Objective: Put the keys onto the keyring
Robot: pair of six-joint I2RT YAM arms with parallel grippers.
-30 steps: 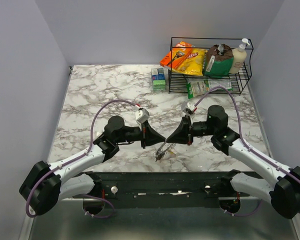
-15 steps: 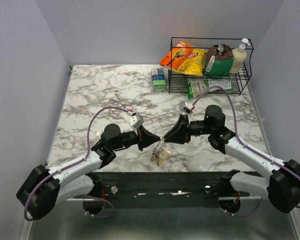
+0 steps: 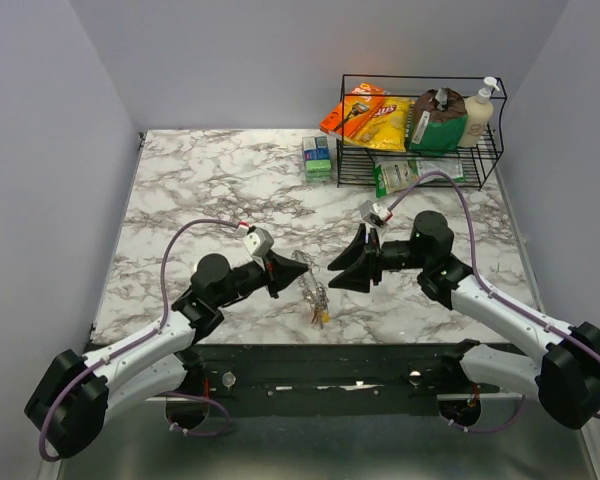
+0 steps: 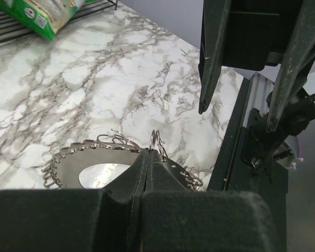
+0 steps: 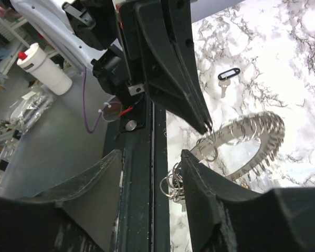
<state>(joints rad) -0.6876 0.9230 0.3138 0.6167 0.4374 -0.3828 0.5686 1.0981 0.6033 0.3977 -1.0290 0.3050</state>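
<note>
The left pincer (image 3: 288, 272) is sitting left of the frame centre in the top view, with its fingers pressed together and pinching the thin wire of the keyring (image 3: 305, 268). In the left wrist view the two dark fingers are meeting at a point in the lower middle of the frame, with a doubled loop of silver wire (image 4: 156, 140) standing up just above their tips. The fanned silver ring is curving away to the left behind them, above the marble desk (image 4: 94, 79). A bunch of keys (image 3: 317, 303) is hanging below the pinched spot, a yellow head showing at its lower end. In the right wrist view this bunch (image 5: 173, 186) is hanging in the lower middle, while the toothed band of the keyring (image 5: 254, 139) is arcing to the right. A single key with a dark oval tag (image 5: 226, 79) is lying apart on the desk in the upper right of that frame. The right pincer (image 3: 332, 277) is facing the left pincer from just right of centre, with its fingers spread and gripping nothing. It is near the ring but apart from it. A wire rack (image 3: 342, 130) holding snack bags and a pump bottle (image 3: 480, 115) is standing at the upper right corner of the desk.
</note>
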